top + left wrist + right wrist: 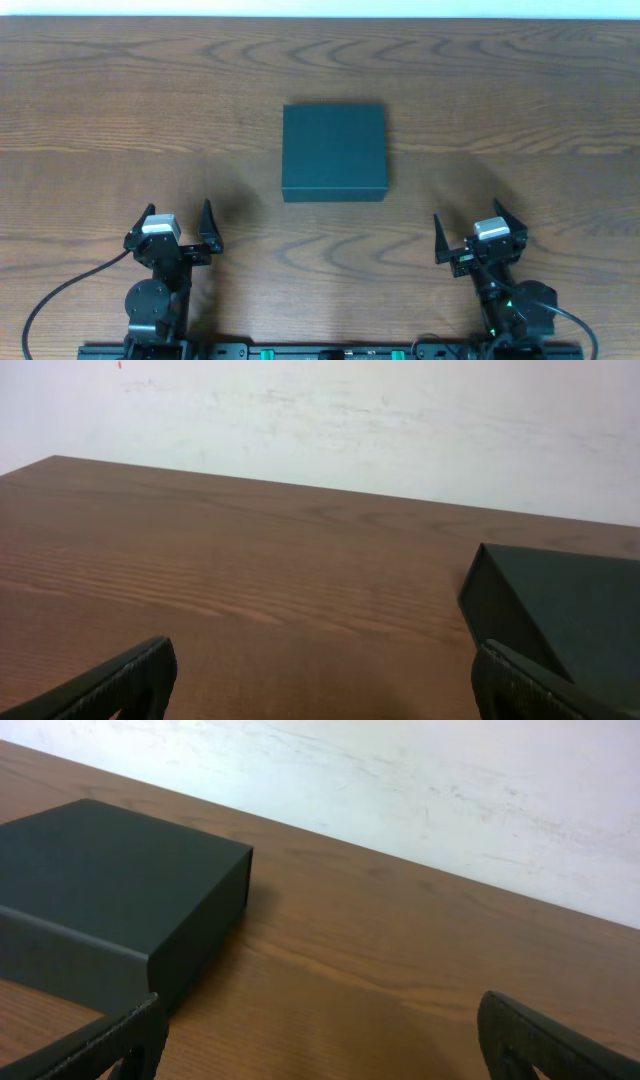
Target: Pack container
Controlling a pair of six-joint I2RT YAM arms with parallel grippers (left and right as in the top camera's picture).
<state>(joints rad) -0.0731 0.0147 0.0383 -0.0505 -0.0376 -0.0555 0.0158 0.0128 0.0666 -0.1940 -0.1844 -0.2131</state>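
Note:
The container [334, 152] is a dark teal-green square box with its lid shut, lying flat in the middle of the wooden table. It shows at the right edge of the left wrist view [560, 610] and at the left of the right wrist view [100, 910]. My left gripper [180, 228] is open and empty near the front left, well short of the box. My right gripper [478, 232] is open and empty near the front right, also apart from the box. No snack packets are in view.
The brown wooden table [120, 110] stretches around the box. A white wall [350, 420] stands beyond its far edge. Black cables run from both arm bases at the front edge.

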